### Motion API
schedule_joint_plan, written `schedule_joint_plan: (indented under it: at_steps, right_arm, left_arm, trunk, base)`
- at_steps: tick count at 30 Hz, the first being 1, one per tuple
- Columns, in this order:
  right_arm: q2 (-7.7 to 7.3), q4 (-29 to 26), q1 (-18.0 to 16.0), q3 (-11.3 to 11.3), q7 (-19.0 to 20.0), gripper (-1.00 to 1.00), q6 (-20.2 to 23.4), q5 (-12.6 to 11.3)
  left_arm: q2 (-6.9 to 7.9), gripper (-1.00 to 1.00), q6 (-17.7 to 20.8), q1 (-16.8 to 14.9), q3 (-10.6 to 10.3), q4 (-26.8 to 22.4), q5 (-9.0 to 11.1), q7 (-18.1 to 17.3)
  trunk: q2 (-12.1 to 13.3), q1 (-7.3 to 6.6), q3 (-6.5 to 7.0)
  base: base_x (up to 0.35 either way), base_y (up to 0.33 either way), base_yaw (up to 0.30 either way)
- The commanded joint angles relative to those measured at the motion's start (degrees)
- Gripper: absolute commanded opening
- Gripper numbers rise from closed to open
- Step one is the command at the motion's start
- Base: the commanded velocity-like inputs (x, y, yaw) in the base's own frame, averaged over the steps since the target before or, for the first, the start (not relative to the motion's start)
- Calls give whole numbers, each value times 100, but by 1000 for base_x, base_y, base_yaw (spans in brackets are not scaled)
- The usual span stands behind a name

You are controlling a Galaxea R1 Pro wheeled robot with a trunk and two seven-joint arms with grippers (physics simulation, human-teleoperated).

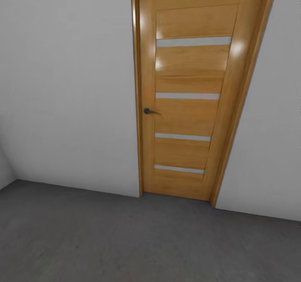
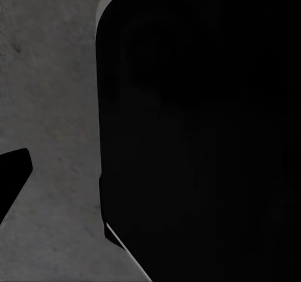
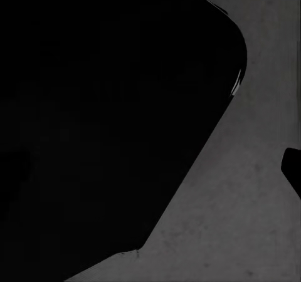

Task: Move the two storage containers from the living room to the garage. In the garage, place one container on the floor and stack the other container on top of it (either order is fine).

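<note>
Left wrist body: a large matte black panel [image 2: 200,131], flat-faced, with a broadly rounded corner and a thin pale grey edge along its rim.
Left wrist, small part: a black wedge-shaped tip [image 2: 11,175] at the frame's border.
Right wrist body: a black slab [image 3: 106,119], rounded corner, angled lower edge, faint bright glints along the rim.
Right wrist, small part: a black nub [image 3: 292,169].

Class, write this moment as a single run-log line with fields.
room: garage | ahead: closed wood door in white wall | floor: grey concrete | containers: unseen | grippers: state unclear
</note>
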Motion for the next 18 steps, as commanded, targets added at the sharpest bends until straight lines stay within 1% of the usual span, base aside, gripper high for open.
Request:
schedule_joint_plan:
  at_steps: [1,4,6,18]
  right_arm:
    - [-1,-1,-1,22,9,100,-15,-22]
    - [1,-1,-1,20,16,100,-13,-28]
    - [5,-1,-1,19,16,100,-6,-33]
    - [7,-1,-1,25,-17,100,-11,-16]
  left_arm:
    - [0,100,-3,4,4,-7,4,5]
    - [0,100,-3,5,4,-7,4,7]
    - [0,100,-3,4,4,-7,4,8]
    - [0,100,-3,3,4,-7,4,9]
  trunk:
    - [-2,3,-4]
    - [-2,3,-4]
    - [-2,3,-4]
    - [-2,3,-4]
  base:
    - [312,0,-229]
    - [309,0,-230]
    - [306,0,-125]
    - [296,0,-13]
